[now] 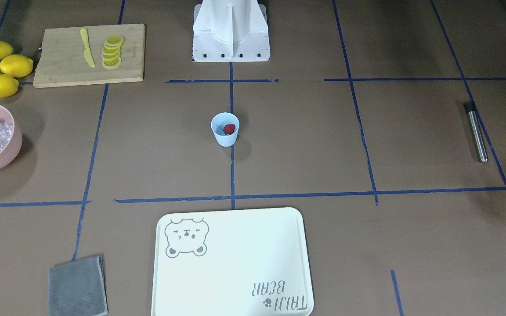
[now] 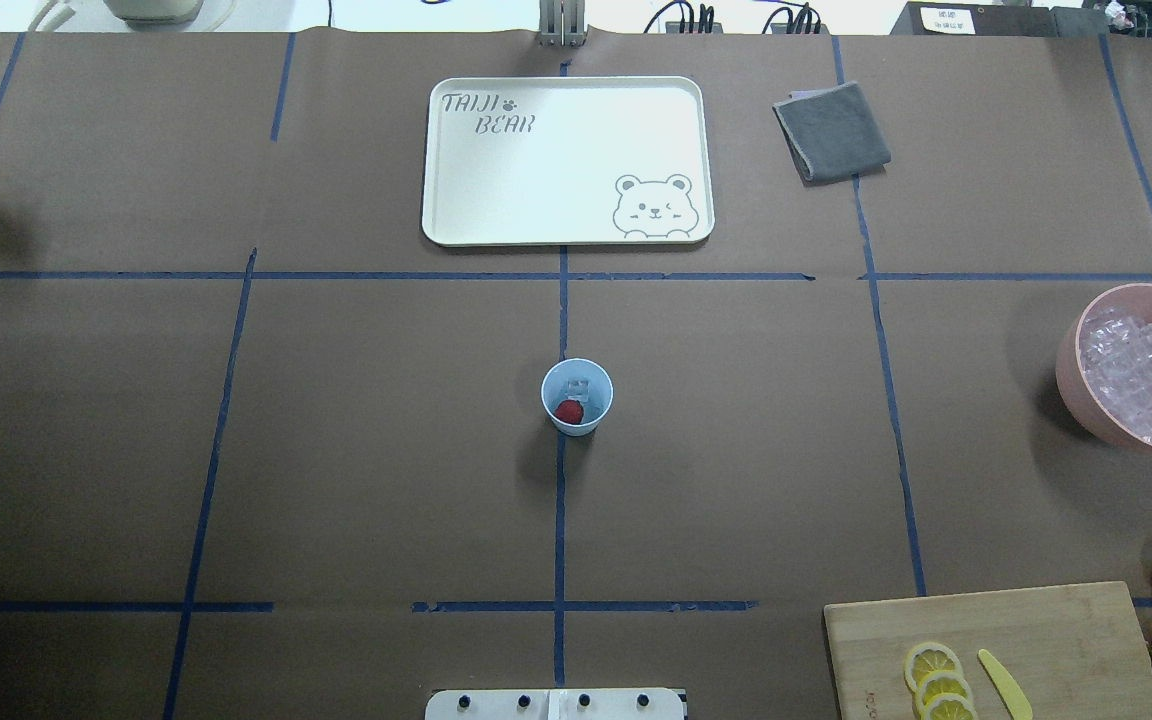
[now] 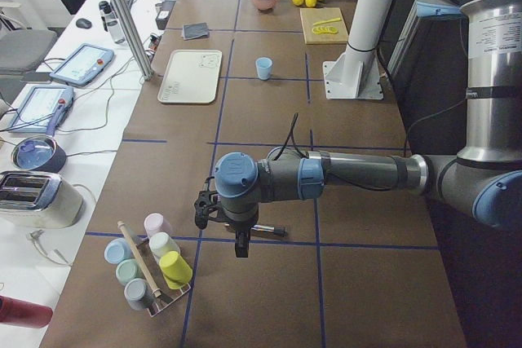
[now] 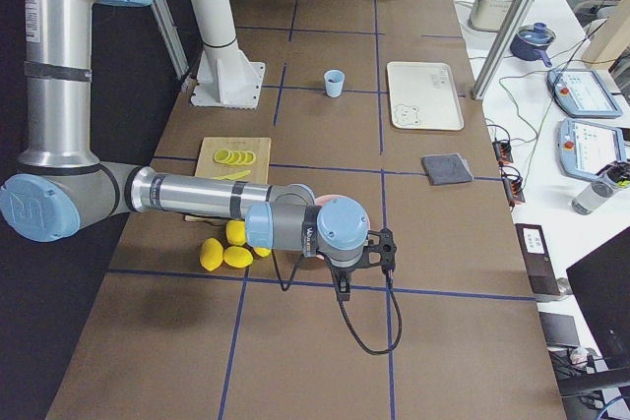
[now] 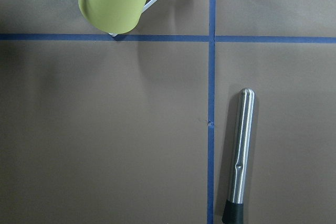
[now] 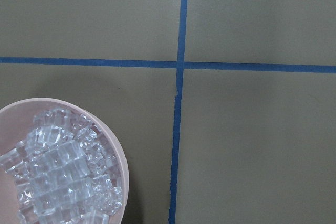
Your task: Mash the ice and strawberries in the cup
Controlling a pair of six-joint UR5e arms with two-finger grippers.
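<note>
The pale blue cup (image 2: 576, 396) stands upright at the table's centre on a blue tape line, also in the front view as the cup (image 1: 225, 129). Inside it lie one red strawberry (image 2: 568, 411) and a few clear ice cubes (image 2: 579, 387). Both arms are far from the cup. My left gripper (image 3: 241, 248) hangs at the table's left end over a steel rod with a black tip (image 5: 241, 156). My right gripper (image 4: 342, 292) hangs at the right end near the pink bowl (image 6: 118, 156). Both show only in the side views, so I cannot tell whether they are open or shut.
The pink bowl (image 2: 1071, 370) holds loose ice (image 2: 1141, 375). A wooden board (image 1: 59, 66) carries lemon slices (image 1: 112, 52) and a yellow knife (image 1: 87, 48), with whole lemons (image 1: 0, 68) beside it. A cream tray (image 2: 566, 160), a grey cloth (image 2: 831, 130) and a rack of cups (image 3: 151, 262) are also here.
</note>
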